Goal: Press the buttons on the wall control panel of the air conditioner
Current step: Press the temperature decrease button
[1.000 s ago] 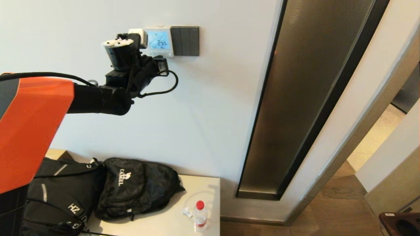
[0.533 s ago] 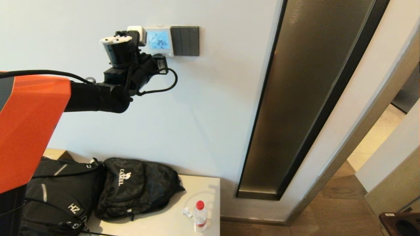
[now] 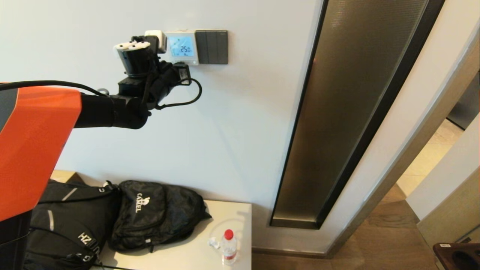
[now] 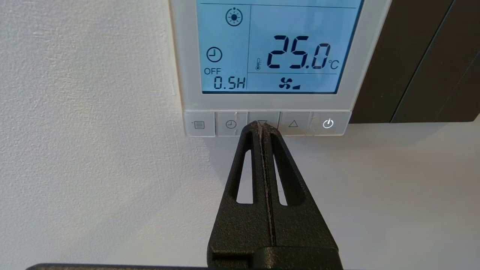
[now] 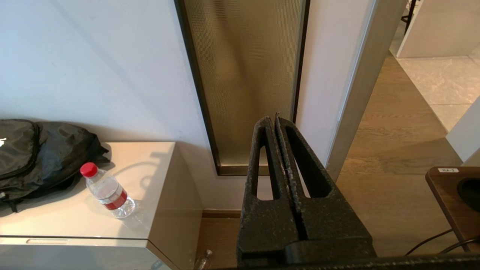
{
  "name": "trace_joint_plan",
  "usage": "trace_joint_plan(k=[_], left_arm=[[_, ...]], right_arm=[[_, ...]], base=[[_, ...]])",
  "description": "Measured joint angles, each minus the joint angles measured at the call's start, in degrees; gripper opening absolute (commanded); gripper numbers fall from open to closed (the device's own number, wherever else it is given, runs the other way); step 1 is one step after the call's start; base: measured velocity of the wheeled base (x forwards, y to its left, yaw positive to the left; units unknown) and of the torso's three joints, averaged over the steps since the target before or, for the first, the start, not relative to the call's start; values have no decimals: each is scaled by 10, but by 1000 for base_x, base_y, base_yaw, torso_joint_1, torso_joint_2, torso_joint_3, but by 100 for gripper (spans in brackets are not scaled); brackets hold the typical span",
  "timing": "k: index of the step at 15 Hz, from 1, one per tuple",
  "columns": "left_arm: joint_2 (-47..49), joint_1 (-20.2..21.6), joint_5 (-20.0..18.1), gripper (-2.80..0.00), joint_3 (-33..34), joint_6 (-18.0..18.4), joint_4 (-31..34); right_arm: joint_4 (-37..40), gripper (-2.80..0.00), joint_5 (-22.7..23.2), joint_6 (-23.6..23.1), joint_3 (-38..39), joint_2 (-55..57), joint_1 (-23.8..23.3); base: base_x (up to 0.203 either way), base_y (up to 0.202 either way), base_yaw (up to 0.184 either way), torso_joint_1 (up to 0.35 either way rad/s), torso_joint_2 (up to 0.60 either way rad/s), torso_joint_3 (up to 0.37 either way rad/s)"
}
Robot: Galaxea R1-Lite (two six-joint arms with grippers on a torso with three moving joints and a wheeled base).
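The air conditioner's wall control panel (image 3: 182, 47) is mounted high on the wall, at about 11 o'clock in the head view, with a dark grey switch plate (image 3: 212, 46) touching its 3 o'clock side. The left gripper (image 4: 262, 125) is held with its fingers pressed together into a single point, and that point is laid on the down-arrow key — the middle one of the buttons (image 4: 267, 123) along the panel's lower edge.

A change is read on the lit screen (image 4: 275, 47): 25.5 was shown half a second ago, and 25.0 is shown now. The press is therefore judged to have registered, so one step of the task is counted as done. A release would be needed before any further press.

The right gripper (image 5: 275, 120) — also closed on nothing — is parked low, well apart from the panel, above the floor beside a cabinet (image 5: 150, 210).
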Motion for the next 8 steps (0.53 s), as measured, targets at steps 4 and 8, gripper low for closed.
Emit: trace_joint_plan(k=[4,8], left_arm=[[-1,0,0,-280,3,0,-4],[-18,0,3,-280,29,0,-14]], right_arm=[[0,-280,0,0,0,0,0],[0,-280,0,0,0,0,0]], base=[[0,0,0,0,0,0],[0,0,0,0,0,0]])
